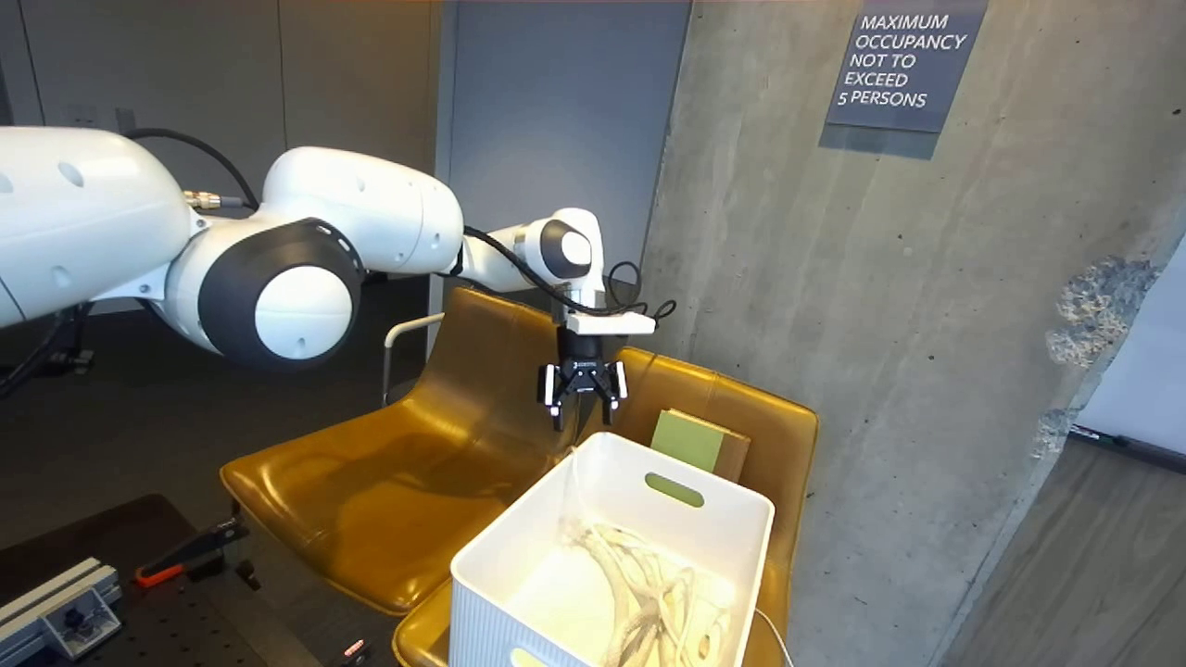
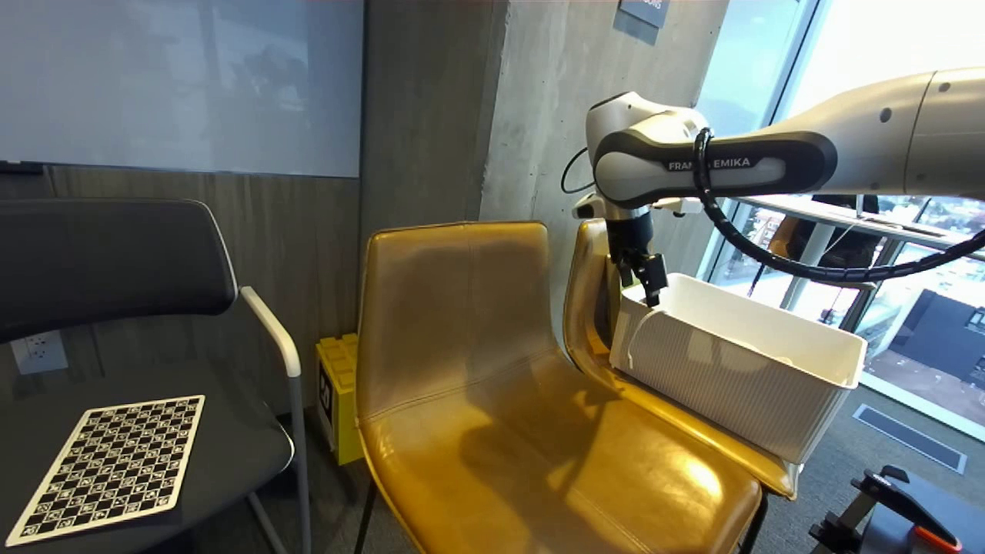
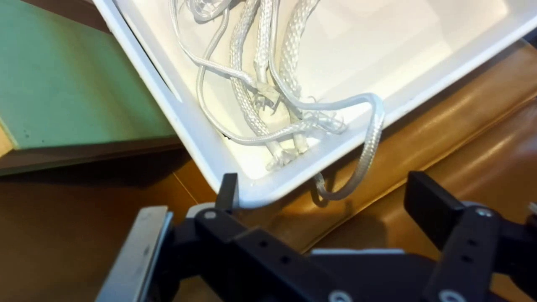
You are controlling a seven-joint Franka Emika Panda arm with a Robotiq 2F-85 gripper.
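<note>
My claw: jaws spread, empty | White cord: right of wrist-view centre, looping over bin | Step: apparently lining up; next move likely calls for lowering

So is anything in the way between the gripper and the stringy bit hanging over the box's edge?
Nothing visible stands between the open gripper and the hanging white cord. But in the wrist view, the white box's corner appears right by one fingertip.
</note>
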